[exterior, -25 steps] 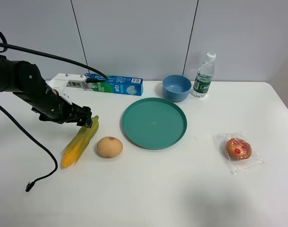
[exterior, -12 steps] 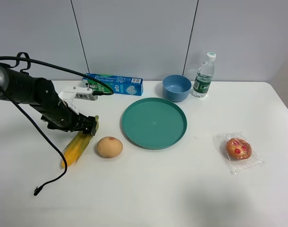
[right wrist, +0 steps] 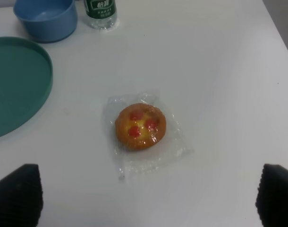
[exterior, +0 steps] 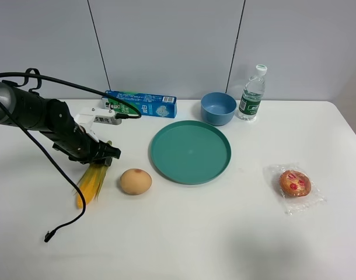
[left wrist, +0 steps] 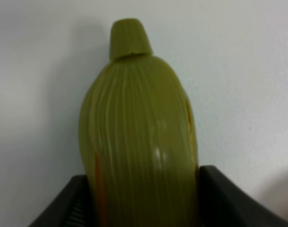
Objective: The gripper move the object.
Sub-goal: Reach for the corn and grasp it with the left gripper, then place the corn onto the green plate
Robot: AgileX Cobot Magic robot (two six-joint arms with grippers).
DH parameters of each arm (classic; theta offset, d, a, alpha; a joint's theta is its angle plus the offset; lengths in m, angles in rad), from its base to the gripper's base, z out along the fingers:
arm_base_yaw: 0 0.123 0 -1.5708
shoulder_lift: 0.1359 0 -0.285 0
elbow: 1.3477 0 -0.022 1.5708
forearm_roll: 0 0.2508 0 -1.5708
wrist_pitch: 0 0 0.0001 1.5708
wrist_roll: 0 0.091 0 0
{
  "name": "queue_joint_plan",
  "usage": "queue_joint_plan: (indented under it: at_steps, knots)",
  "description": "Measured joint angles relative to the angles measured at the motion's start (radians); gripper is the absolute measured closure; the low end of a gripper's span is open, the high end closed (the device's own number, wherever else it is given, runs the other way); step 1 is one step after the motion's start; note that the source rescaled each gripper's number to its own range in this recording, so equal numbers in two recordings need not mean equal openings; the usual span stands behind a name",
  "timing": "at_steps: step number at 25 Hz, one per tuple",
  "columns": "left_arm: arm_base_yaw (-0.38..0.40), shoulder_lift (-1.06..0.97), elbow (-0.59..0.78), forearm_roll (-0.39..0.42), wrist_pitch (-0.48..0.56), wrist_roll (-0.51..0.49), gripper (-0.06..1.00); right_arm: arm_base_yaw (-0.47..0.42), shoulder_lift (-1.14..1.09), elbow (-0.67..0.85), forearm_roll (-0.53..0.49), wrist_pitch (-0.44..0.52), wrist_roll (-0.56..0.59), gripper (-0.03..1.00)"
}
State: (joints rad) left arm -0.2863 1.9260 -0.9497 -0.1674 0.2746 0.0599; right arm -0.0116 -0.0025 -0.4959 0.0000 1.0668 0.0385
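The ear of corn lies at the table's left, husk end toward the back, yellow end toward the front. My left gripper sits over its husk end. In the left wrist view the green husk fills the space between the two dark jaws, which press on both its sides, so the gripper is shut on it. My right gripper is open and empty, its fingertips wide apart above a wrapped pastry. The right arm is out of the exterior high view.
A tan egg-like ball lies just right of the corn. A teal plate is in the middle, with a blue bowl, a water bottle and a blue box behind. The wrapped pastry is at the right.
My left gripper came down onto the corn's husk end and closed on it. The corn swung to point more toward the front and shifted a little left.
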Motion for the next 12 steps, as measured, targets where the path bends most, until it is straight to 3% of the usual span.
queue_joint_plan:
  at_steps: [6,12]
  knots:
    - [0.000,-0.023,0.000,0.001,0.016,0.003,0.94,0.000,0.000,0.000,0.000,0.000,0.000,-0.03]
    - [0.000,-0.192,0.000,0.002,0.073,0.004,0.94,0.000,0.000,0.000,0.000,0.000,0.000,-0.03]
